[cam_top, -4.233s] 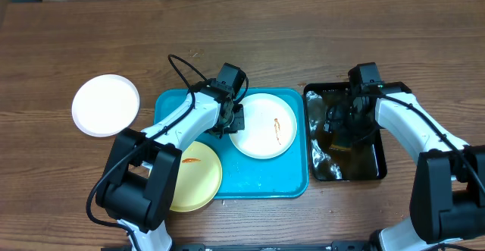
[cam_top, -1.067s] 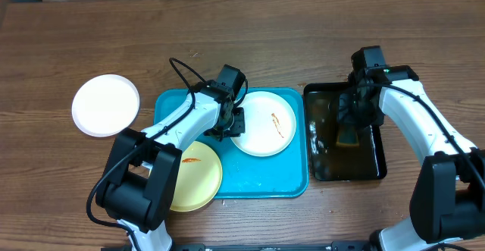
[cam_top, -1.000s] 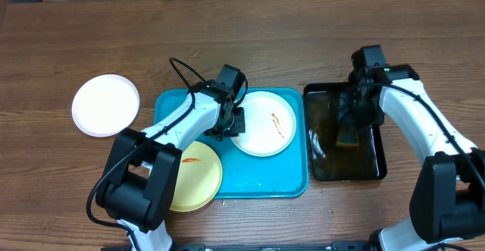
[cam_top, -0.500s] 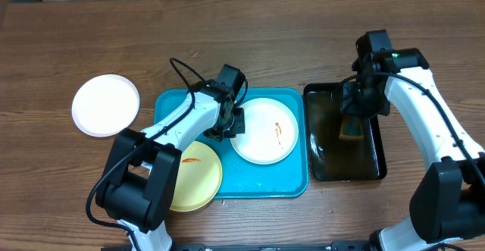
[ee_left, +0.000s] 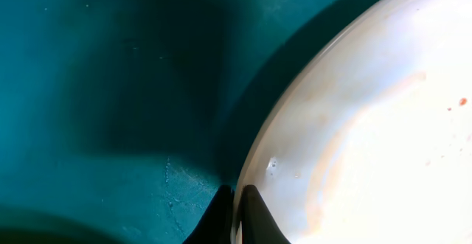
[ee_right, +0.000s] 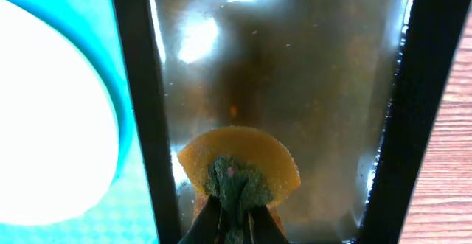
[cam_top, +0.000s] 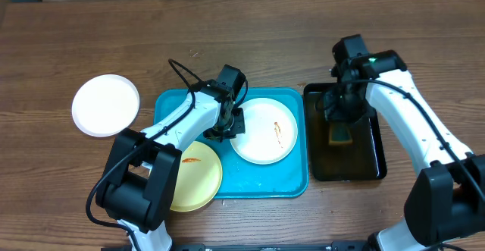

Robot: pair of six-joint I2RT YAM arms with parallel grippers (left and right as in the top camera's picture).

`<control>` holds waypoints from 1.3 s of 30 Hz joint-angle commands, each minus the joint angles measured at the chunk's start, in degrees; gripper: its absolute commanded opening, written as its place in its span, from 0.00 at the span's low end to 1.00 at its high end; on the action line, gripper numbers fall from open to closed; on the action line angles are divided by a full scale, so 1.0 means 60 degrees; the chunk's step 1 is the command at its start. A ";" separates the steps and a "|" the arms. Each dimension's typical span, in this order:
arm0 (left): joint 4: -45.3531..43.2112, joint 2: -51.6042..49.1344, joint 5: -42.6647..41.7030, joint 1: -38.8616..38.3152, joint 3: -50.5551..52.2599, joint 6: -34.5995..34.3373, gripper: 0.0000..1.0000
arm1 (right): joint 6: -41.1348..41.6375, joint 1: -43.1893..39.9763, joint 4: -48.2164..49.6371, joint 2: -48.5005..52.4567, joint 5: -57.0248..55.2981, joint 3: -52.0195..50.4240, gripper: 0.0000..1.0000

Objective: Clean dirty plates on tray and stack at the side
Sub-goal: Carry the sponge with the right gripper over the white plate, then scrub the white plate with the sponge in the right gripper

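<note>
Three round plates to count. One round white plate with an orange-red smear [cam_top: 264, 130], lying flat on the big blue-green plastic tray [cam_top: 288, 179]. One round pale yellow plate with a small orange smear [cam_top: 195, 177], at the tray's near left corner, hanging partly over the rim. One plain round white plate [cam_top: 106, 105], off the tray, well to the left on the brown wooden table [cam_top: 242, 39], with no smear to see. Also one tray, one black basin of dark water [cam_top: 362, 167] just right of the tray, and one yellow and green sponge [ee_right: 237, 174].

Pinched tight at the left gripper [ee_left: 234, 200]: the left rim of the smeared white plate, with the thin edge between the two tips. Pinched tight at the right gripper [ee_right: 236, 216]: the sponge, held over the basin. Touching the water or not, hard to tell.

Probably light, thin and stiff, these plates. Likely slippery once wet, so easy to slide or tip out of a small pinch. Best taken by the rim, with nothing to grab in the flat middle. Plastic or china, hard to say, so safer to lift low and set down softly. Soft and squashy, the sponge, and likely dripping.
</note>
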State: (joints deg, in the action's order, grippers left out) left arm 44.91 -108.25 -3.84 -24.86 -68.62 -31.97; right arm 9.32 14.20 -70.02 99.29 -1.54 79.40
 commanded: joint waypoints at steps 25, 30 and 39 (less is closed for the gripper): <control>0.0073 -0.0011 0.0233 0.0266 -0.0084 -0.0455 0.05 | 0.0484 0.2565 0.3246 0.1541 0.0124 0.0270 0.04; 0.0055 -0.0011 0.0229 0.0266 -0.0084 -0.0390 0.05 | 0.0739 0.2663 0.3319 0.2244 0.0124 0.0270 0.04; 0.0047 -0.0011 0.0211 0.0266 -0.0084 -0.0375 0.05 | 0.2470 0.2696 0.3289 0.3213 0.0878 0.0262 0.04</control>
State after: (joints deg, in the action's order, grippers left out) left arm 45.19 -108.22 -3.86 -23.64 -68.62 -33.56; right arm 19.27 30.09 -50.17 115.81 0.54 80.27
